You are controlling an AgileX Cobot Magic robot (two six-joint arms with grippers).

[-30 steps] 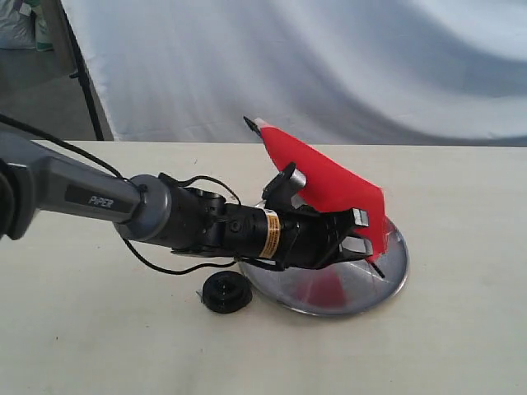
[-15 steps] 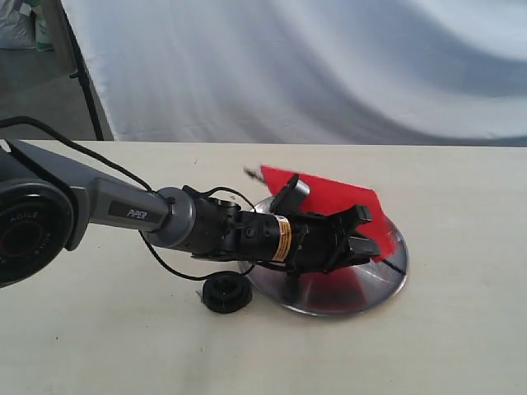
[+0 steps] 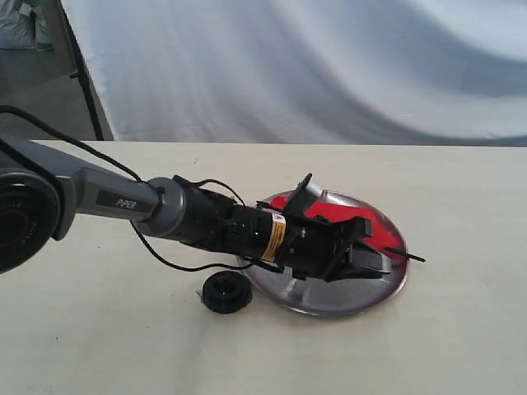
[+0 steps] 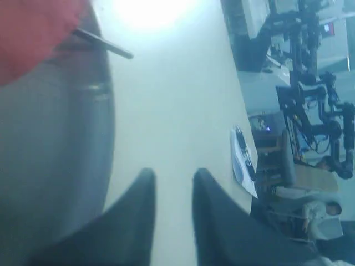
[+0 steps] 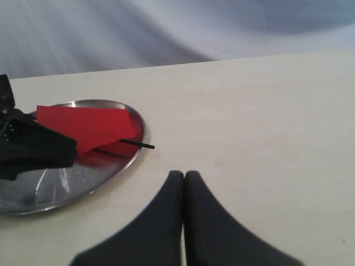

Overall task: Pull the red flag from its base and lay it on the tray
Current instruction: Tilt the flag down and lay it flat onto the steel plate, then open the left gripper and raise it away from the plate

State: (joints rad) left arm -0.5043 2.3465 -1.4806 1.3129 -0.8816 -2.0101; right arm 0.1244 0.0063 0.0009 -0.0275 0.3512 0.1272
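Observation:
The red flag (image 3: 329,211) lies flat on the round silver tray (image 3: 331,310), and the tip of its black stick (image 3: 414,258) pokes past the rim. My left gripper (image 3: 372,252) hovers low over the tray, open and holding nothing. In the left wrist view its fingers (image 4: 173,176) stand apart over bare table, with the red cloth (image 4: 33,33) and the tray (image 4: 50,144) off to one side. The black round base (image 3: 226,292) stands alone on the table beside the tray. My right gripper (image 5: 183,175) is shut and empty, apart from the tray (image 5: 72,183) and the flag (image 5: 83,126).
A white cloth backdrop (image 3: 329,66) hangs behind the table's far edge. A dark stand leg (image 3: 82,74) rises at the back left. Black cables (image 3: 165,255) trail along the left arm close to the base.
The flag went from tilted up in my left gripper to lying flat on the tray. The gripper sank lower and let go of it.

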